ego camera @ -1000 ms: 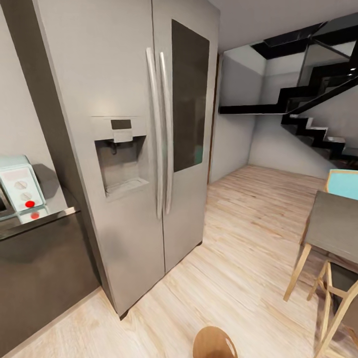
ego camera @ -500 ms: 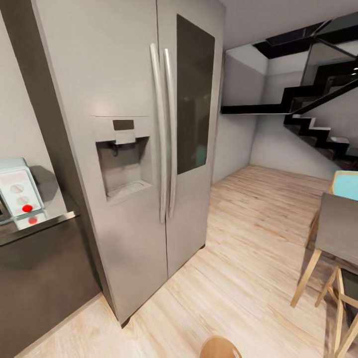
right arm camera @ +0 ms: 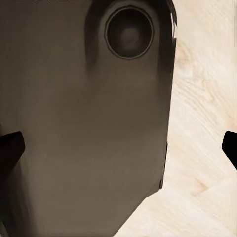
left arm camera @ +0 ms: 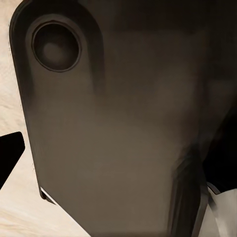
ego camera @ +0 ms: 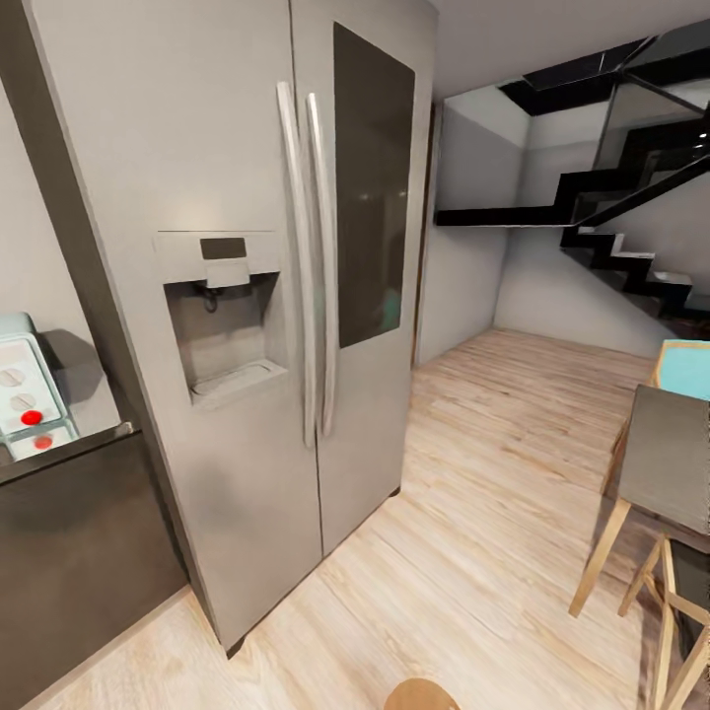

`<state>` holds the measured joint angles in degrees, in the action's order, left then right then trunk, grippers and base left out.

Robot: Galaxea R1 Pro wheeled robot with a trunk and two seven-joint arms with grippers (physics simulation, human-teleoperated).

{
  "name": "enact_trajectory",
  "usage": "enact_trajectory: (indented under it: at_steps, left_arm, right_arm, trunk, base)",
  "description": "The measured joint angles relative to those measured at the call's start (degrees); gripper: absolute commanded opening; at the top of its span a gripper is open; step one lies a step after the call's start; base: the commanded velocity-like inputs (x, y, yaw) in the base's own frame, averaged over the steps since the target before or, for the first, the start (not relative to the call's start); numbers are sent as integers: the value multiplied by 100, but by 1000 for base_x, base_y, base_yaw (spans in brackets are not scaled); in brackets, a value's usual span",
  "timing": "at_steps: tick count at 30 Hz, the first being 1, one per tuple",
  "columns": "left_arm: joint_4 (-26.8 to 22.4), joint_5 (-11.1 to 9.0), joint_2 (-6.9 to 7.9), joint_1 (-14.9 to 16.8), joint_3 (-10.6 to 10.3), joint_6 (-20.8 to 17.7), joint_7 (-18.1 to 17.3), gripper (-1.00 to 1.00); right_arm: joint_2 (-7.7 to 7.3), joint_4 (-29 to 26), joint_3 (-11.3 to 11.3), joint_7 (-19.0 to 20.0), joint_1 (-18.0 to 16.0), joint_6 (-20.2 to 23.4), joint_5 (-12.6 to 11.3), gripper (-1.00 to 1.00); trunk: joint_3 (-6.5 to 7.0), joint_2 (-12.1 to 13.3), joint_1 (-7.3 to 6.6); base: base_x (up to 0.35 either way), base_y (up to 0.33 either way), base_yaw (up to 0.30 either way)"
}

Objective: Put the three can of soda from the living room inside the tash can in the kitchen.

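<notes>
A round tan-brown rim, perhaps the tash can, pokes up at the bottom edge of the head view on the wood floor; I cannot tell for sure. Beyond it stands a grey 2-door fridge with a dispenser, no readable writing. Left of it a dark counter carries a pale blue appliance with a red knob. Black stairs rise far right. In the wrist views, dark finger tips at the edges flank a dark robot panel; whether either pair of fingers is open or closed I cannot tell.
</notes>
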<state>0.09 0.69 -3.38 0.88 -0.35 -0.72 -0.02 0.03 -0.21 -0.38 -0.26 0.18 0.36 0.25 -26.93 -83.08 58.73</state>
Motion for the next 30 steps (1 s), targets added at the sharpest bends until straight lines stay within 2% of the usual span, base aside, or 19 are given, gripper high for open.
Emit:
enact_trajectory:
  at_steps: [6, 30]
  left_arm:
    - [0, 1, 2, 0, 0, 1, -3, 100]
    - [0, 1, -30, 0, 1, 1, -1, 100]
  right_arm:
    - [5, -27, -11, 0, 0, -1, -23, 100]
    - [6, -48, 25, 44, 0, -1, 20, 100]
  trunk:
    - [0, 0, 0]
    - [0, 0, 0]
  base:
    - [28, -64, 0]
    - [111, 67, 0]
